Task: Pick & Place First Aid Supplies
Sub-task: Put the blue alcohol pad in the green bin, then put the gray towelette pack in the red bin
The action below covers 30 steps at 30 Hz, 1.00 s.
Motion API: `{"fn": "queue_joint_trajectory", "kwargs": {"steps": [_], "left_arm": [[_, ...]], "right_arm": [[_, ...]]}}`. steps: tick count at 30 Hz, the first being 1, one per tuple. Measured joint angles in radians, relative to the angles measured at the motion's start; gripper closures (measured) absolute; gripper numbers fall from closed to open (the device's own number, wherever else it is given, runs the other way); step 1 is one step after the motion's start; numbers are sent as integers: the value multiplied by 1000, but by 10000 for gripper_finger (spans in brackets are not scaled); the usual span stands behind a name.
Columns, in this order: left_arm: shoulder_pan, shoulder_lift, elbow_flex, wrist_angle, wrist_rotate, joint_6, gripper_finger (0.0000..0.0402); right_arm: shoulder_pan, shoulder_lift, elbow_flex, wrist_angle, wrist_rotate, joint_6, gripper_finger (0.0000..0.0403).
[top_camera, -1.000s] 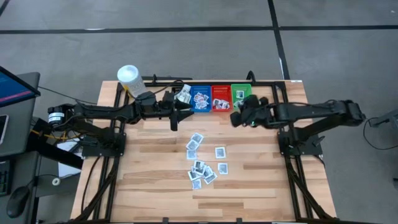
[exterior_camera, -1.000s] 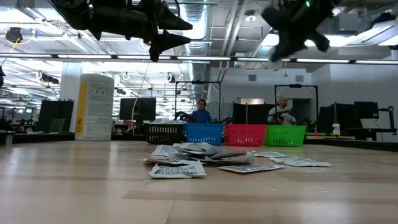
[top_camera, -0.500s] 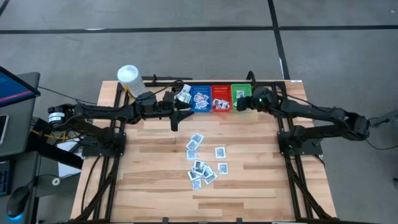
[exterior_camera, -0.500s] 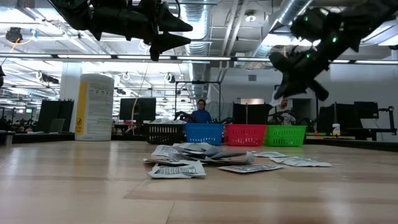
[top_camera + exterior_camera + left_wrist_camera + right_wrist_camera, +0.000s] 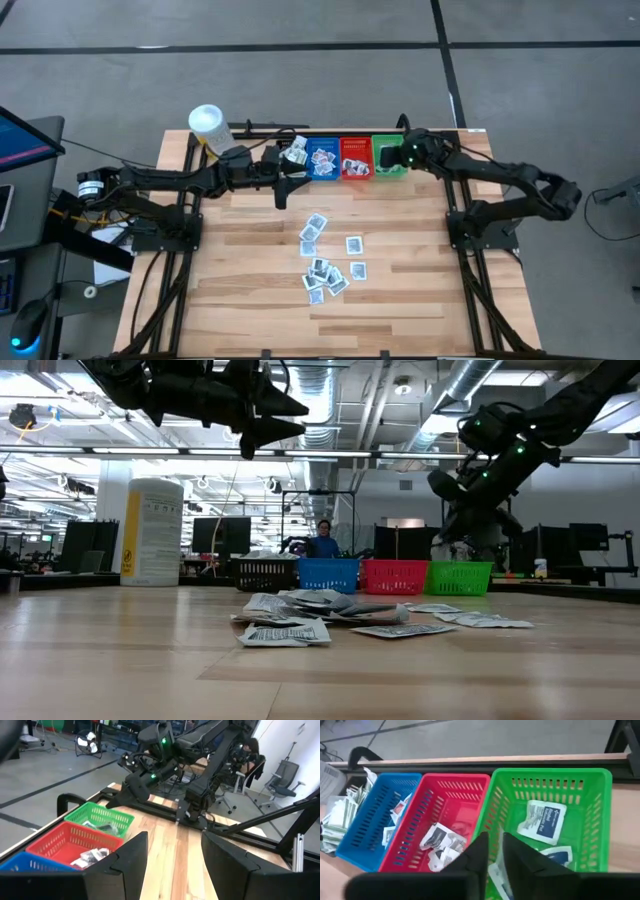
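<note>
A row of four small plastic bins is set along the far edge of the pale wooden slatted tabletop (image 5: 250, 250): a black bin (image 5: 266, 574), a blue bin (image 5: 385, 822), a red bin (image 5: 445, 827) and a green bin (image 5: 555, 815), side by side and touching. Flat white packets are seen in each; a white packet with a dark blue patch (image 5: 543, 822) lies in the green bin, crumpled white packets (image 5: 440, 845) in the red one. The loose first aid packets (image 5: 327, 258) are clustered near the middle of the tabletop, with bare wood open on every side of them. A white cylindrical tub with a yellow label (image 5: 207, 125) stands at the far left corner.

The right end effector (image 5: 390, 161) is held over the green bin, its fingers only narrowly parted; a white packet is seen between them. The left end effector (image 5: 284, 178) hangs above the tabletop in front of the black bin, fingers partly open and empty.
</note>
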Motion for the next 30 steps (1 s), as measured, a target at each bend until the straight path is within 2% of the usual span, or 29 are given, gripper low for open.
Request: {"fn": "queue_joint_trajectory", "kwargs": {"steps": [7, 13, 18, 23, 30], "left_arm": [[9, 0, -4, -34, 0, 0, 215], [8, -6, -35, -40, 1, -24, 215], [8, -35, -67, -44, 1, -32, 215], [8, -79, -101, -45, 7, -29, 215], [-12, -128, -180, -50, 38, -29, 215]], "right_arm": [[0, 40, 0, -7, 10, 8, 279], [30, -8, 0, -25, 47, -4, 285], [155, -106, 0, 30, 98, -108, 302], [325, -183, 0, 62, 93, -222, 308], [593, -169, 0, 57, 88, -220, 308]]}}
